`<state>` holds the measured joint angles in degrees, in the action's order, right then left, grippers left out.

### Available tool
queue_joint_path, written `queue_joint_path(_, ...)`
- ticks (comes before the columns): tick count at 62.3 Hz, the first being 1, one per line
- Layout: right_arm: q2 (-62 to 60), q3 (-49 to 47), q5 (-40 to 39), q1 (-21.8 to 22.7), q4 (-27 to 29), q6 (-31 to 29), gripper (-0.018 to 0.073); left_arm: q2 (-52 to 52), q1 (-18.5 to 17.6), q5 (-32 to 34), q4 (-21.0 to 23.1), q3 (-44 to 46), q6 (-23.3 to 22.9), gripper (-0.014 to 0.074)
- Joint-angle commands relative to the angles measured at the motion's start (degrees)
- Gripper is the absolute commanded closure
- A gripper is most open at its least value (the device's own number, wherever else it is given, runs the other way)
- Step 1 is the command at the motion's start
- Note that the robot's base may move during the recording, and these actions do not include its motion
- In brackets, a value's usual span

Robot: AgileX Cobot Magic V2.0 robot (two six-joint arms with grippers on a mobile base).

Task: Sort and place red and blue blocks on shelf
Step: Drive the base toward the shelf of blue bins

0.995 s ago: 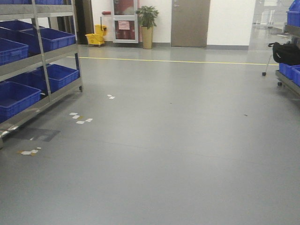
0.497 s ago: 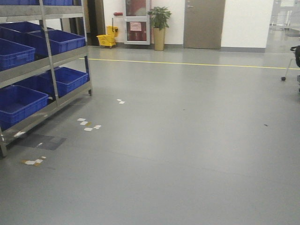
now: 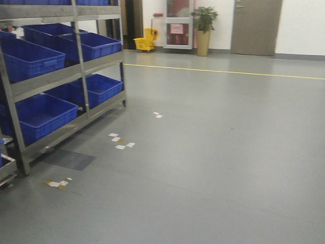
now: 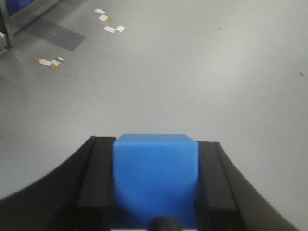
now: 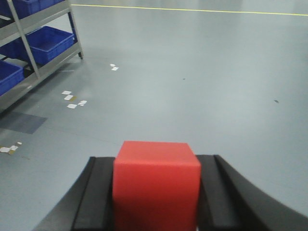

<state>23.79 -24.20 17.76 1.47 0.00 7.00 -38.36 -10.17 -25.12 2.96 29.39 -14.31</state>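
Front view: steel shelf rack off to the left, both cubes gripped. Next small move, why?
Probably turn the base left toward the stainless steel shelf rack: the left gripper holds the sky-blue cube, the right gripper the bright red cube, and only grey floor lies ahead.

No legible text, number or brand in any view.

Front view: a pinkish sheet [image 3: 176,28] is posted on the glazed door [image 3: 178,41] at the far wall. It is too small to read. The yellow mop bucket [image 3: 144,43] beside the door shows no marking that resolves at this size.

Floor: white paper scraps [image 3: 120,140] lie near the shelf [image 3: 45,83], with further scraps [image 4: 47,61] in the left wrist view. All are blurred, and any writing on them cannot be made out.
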Motion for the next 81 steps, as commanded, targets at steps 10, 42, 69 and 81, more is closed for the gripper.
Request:
queue_joint_path(10,0.23,-1.61,-5.34,0.38,-0.38,-0.21,0.0502,0.00,0.25,4.61,0.12,1.71,-0.24,0.0472)
queue_joint_path(42,0.23,-1.61,-5.34,0.38,-0.38,-0.21,0.0502,0.00,0.25,4.61,0.12,1.71,-0.24,0.0472)
queue_joint_path(69,0.23,-1.61,-5.34,0.38,-0.38,-0.21,0.0502,0.00,0.25,4.61,0.12,1.71,-0.24,0.0472)
queue_joint_path(81,0.23,-1.61,-5.34,0.38,-0.38,-0.21,0.0502,0.00,0.25,4.61,0.12,1.71,-0.24,0.0472)
